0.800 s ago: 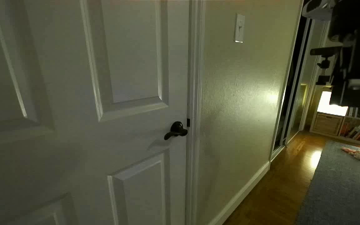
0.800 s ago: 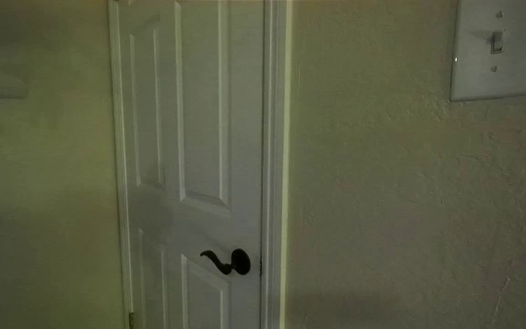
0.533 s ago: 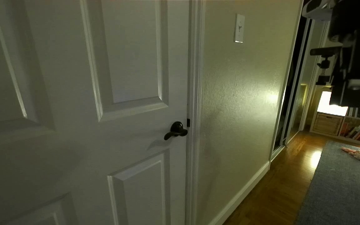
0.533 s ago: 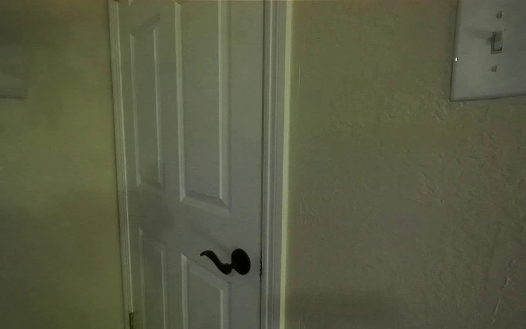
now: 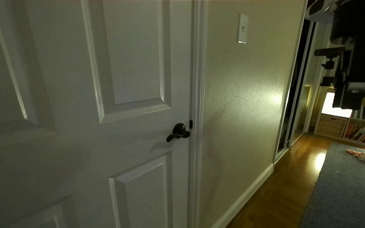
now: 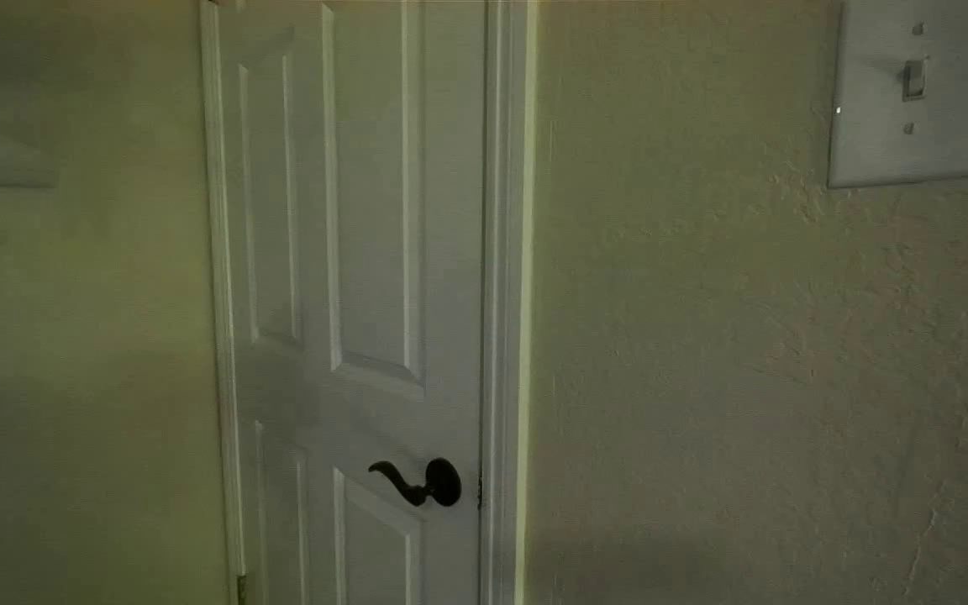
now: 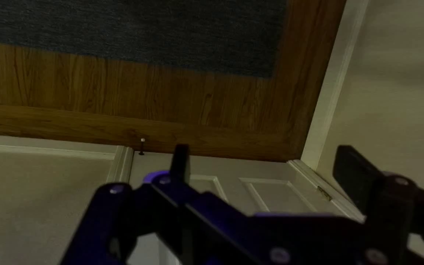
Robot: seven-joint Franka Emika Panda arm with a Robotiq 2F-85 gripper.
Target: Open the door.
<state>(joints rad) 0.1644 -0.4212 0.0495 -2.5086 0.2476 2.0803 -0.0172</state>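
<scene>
The door point(image 5: 74, 126) sits closed in its frame point(image 5: 197, 95); in both exterior views it and its dark lever handle point(image 5: 179, 130) keep the same place as 0.5 s ago. The light switch point(image 5: 242, 28) beside it looks the same too.

What differs is the robot. In an exterior view the white arm casing point(image 6: 5, 161) sits slightly lower and reaches a little farther in from the left edge. The gripper point(image 7: 263, 154), seen dark at the right edge of an exterior view, has moved slightly left and a touch down, well apart from the lever handle.

It is released: in the wrist view its 2 fingers point(image 7: 355, 176) stand wide apart. Behind them shows the lower part of the door, with a brassy hinge point(image 7: 324, 193) along its right side and a small dark peg point(image 7: 141, 148), pale at the tip, by its bottom edge. Wooden floor point(image 7: 123, 84) and a blue-grey rug point(image 7: 142, 33) fill the upper part.
</scene>
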